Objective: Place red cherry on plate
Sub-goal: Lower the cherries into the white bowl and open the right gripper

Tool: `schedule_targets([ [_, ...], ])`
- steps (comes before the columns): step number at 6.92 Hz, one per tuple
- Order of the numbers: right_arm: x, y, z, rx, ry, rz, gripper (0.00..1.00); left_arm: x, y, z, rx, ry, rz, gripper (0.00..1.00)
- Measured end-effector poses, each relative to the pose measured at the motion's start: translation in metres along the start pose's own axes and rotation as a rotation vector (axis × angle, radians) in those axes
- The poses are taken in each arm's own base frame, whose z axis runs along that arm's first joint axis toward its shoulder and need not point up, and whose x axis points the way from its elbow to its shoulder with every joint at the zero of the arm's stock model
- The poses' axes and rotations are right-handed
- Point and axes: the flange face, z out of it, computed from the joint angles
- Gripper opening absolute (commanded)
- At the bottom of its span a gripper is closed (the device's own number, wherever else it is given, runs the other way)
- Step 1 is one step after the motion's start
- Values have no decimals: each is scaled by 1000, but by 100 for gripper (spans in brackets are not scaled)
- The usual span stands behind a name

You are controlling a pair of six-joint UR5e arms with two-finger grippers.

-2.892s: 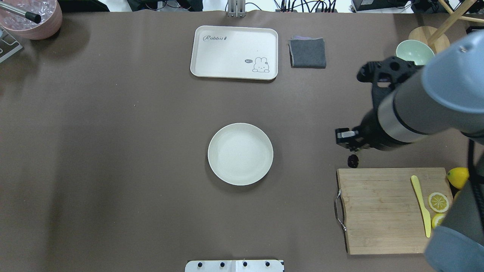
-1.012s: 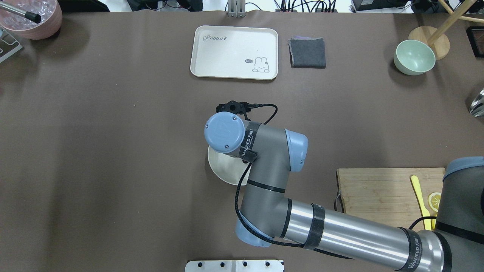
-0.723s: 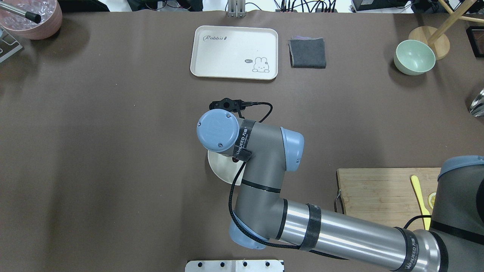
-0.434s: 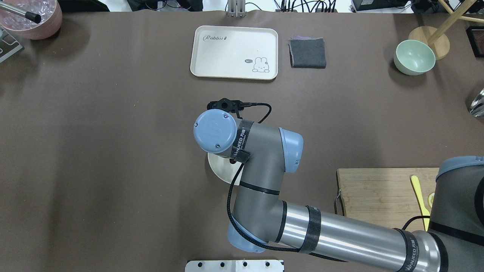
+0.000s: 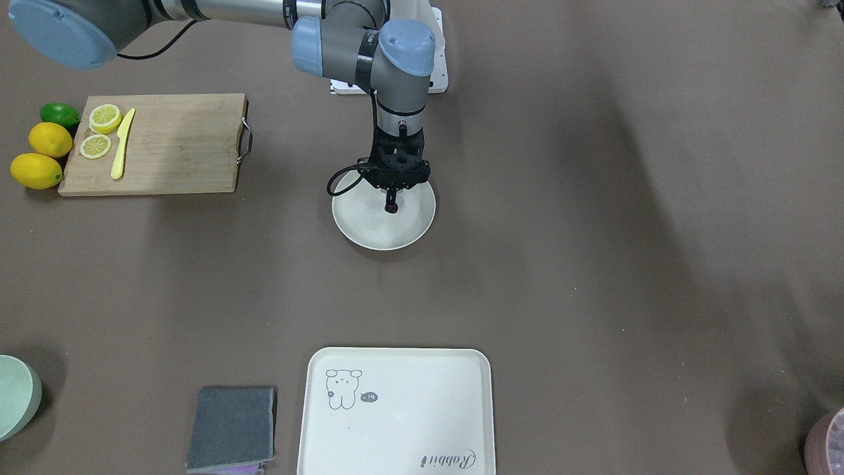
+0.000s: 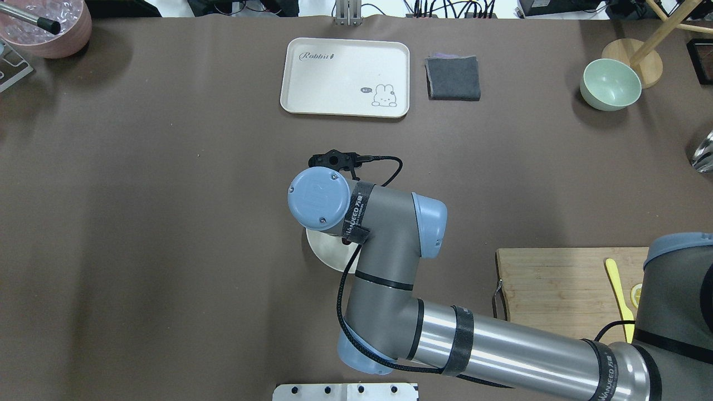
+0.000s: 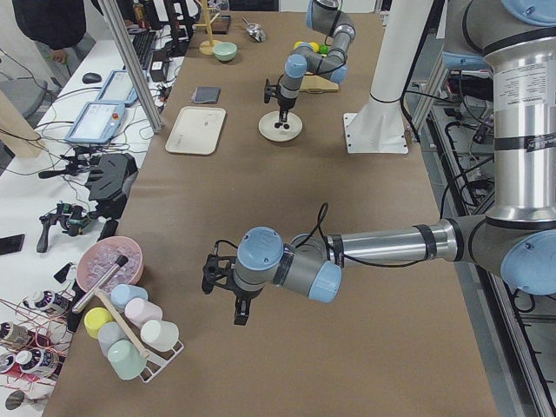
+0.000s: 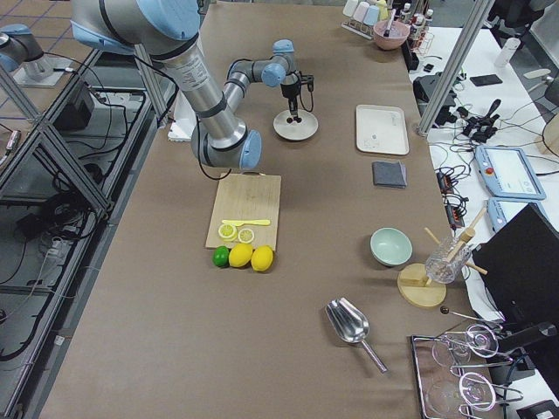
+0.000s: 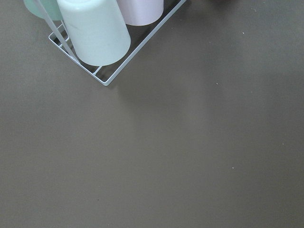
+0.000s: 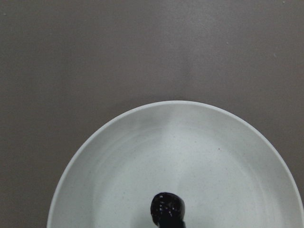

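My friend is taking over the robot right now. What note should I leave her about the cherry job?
Right gripper: shut on the red cherry, above the plate, inside its rim. Whether the cherry touches the plate is unclear.
Left gripper: far from the plate, over bare table. Cannot tell if it is open or shut.
Done: cherry gripped and over the plate.
Left: probably lower a little, open the jaws, lift away.

Rabbit tray (image 6: 345, 67), grey cloth (image 6: 453, 78) (folded)

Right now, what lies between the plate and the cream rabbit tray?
Nothing. In the front-facing view, only bare brown table cover runs between the plate and the tray.
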Motion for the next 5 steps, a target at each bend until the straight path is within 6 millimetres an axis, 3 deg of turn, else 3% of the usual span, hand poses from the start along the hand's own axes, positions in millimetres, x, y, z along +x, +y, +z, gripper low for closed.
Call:
schedule_targets([
  [1, 0, -1, 0, 2, 0, 2, 91, -1, 0, 0, -1, -1, -1, 98],
  [2, 0, -2, 0, 5, -4, 6, 100, -1, 0, 1, -1, -1, -2, 98],
  [5, 2, -15, -20, 7, -26, 15, 100, -2, 1, 2, -5, -2, -6, 98],
])
